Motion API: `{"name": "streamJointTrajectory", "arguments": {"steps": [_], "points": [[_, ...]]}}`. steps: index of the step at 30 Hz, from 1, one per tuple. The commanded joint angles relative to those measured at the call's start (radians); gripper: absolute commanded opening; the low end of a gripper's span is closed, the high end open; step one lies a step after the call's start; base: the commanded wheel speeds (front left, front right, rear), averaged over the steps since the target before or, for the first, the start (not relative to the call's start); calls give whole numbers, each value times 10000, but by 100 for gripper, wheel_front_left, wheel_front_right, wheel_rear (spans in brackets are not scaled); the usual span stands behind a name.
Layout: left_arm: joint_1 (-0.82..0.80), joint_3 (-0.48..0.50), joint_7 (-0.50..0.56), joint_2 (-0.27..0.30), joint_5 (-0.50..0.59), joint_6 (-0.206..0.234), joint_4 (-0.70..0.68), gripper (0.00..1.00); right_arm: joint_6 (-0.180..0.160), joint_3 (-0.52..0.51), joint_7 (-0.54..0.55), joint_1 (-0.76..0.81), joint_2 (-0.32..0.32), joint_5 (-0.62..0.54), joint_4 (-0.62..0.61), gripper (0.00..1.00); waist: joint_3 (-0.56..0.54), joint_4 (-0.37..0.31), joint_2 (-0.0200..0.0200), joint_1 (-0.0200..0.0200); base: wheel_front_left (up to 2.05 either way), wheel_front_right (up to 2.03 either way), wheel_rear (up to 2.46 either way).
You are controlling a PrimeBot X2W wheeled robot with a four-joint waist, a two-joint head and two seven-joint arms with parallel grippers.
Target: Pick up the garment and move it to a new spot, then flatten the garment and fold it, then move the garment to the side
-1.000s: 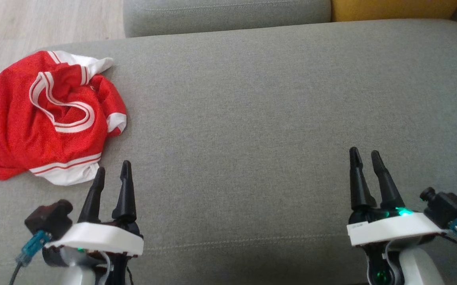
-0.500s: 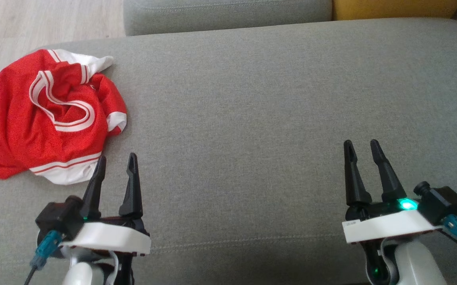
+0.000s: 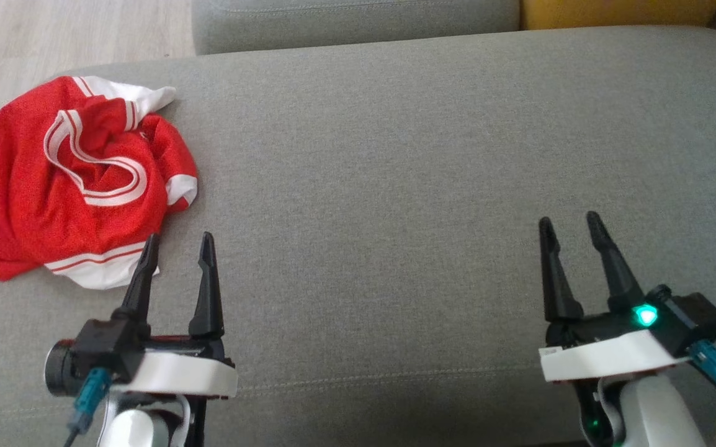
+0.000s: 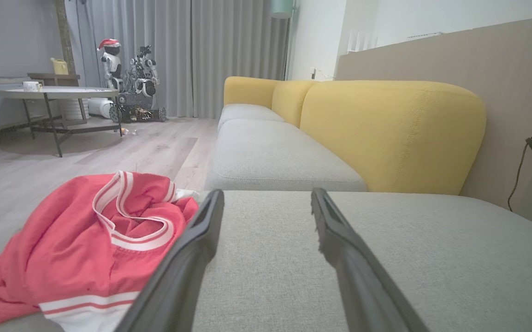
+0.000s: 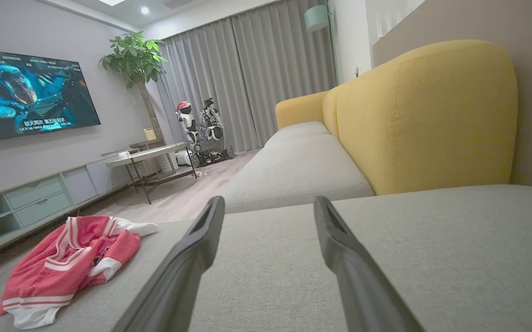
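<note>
Garment (image 3: 66, 186): red with white stripes, crumpled heap at far left end of grey sofa seat (image 3: 395, 155), wood floor (image 3: 54, 37) beyond it. Left hand (image 3: 180, 239): fingers apart, holding nothing, low over seat just right of garment's white hem; left fingertip overlaps hem in head view, contact cannot be told. Right hand (image 3: 569, 220): fingers apart, holding nothing, well apart from garment. Yellow backrest (image 3: 618, 12) at top right.

Black fingers (image 3: 208, 292), white mounts (image 3: 178, 375) on left gripper (image 3: 180, 236) and right gripper (image 3: 568, 217).
</note>
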Motion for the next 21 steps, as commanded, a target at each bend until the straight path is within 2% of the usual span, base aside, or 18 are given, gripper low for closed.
{"name": "streamJointTrajectory", "arguments": {"steps": [1,8,21], "points": [[-340,245,-134,100,387,114,-459,100,73,131,-186,-404,-45,-410,-428,100,7,1,0,0,0,0,0],[-301,323,-306,85,874,223,-516,100,75,-49,-358,-404,-47,-1160,-457,100,-9,16,0,0,0,0,0],[-293,366,-306,76,787,193,-484,100,75,-204,-358,-395,-47,-1274,-385,100,49,43,0,0,0,0,0]]}}
